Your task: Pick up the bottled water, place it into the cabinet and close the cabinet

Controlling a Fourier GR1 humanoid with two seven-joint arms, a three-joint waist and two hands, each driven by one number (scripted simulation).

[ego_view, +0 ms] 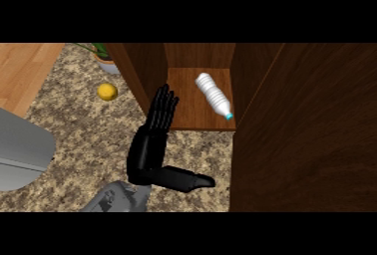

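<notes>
Left hand (147, 149): fingers straight and slightly spread, holding nothing, tips over the left edge of the shelf (190, 113) in the open cabinet (147, 64). Bottle (213, 94): on its side on that shelf, right of the fingers and apart from them, blue cap nearest the counter (81, 124). Lemon (107, 91): on the counter, left of the cabinet.
</notes>
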